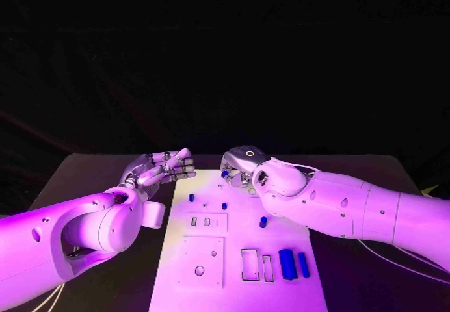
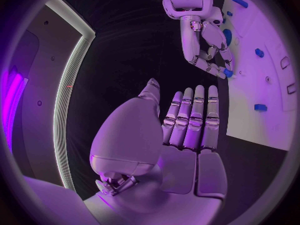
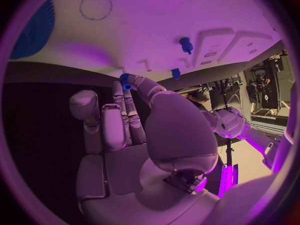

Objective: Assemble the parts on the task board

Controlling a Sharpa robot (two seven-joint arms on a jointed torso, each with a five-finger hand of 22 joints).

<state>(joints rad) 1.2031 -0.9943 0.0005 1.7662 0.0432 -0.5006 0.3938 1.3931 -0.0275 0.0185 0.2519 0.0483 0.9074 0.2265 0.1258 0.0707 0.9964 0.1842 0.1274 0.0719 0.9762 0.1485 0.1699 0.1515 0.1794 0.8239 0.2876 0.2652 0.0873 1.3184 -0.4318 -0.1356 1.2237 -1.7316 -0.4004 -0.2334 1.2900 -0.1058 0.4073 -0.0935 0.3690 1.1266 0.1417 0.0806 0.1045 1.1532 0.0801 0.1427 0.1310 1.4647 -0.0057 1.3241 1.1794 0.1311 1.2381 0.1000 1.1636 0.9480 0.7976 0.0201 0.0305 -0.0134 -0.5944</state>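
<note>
The board [image 1: 235, 260] lies under the right hand [image 1: 246, 168] and just beside the left hand [image 1: 159, 170], which is open and holds nothing. The right hand pinches a small blue part [image 3: 125, 80] at its fingertips, close over the board. The grip looks thin, so the part could slip, drop and roll away.

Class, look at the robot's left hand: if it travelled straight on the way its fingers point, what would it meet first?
Probably the right hand, which holds a small blue part over the task board's far end. The left hand points that way, though depth is uncertain.
</note>
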